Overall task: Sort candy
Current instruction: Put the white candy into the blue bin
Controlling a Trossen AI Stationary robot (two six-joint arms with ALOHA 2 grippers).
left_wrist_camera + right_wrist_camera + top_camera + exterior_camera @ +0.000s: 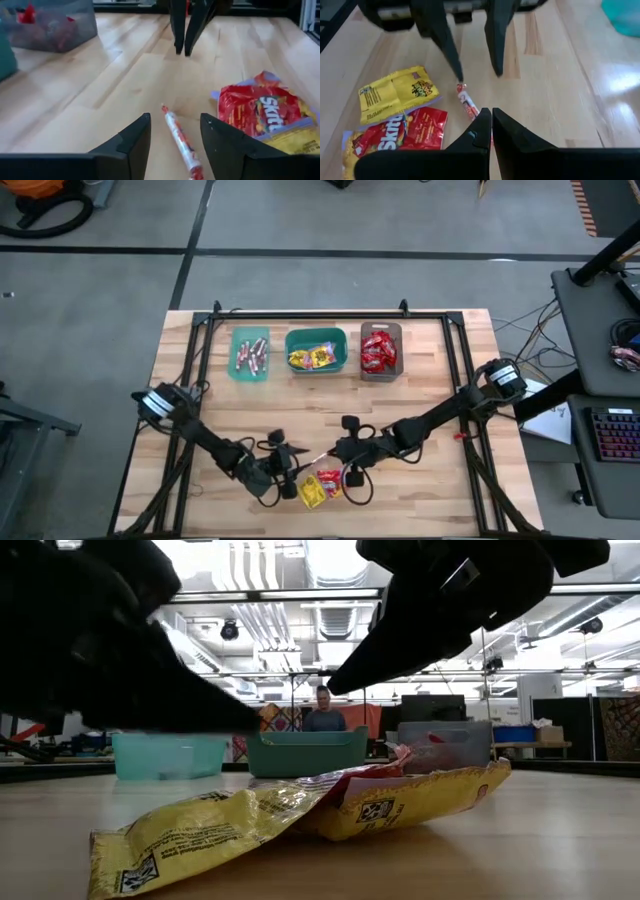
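Left tool (172, 137) straddling candy stick (179, 140), fingers apart

a lab: exposed ceiling ducts (330, 600), desks with monitors (432, 706), cabled floor (560, 310).

Three bins stand on the table: one pale teal bin (249, 353) of pinkish sticks, one darker teal bin (316, 350) of yellow packets, one grey-brown bin (380, 350) of red packets; their contents are too small to count. Loose candy: one stick (179, 141), one red packet (405, 131), at least two yellow packets (395, 93). Two grippers; one person (323, 712).
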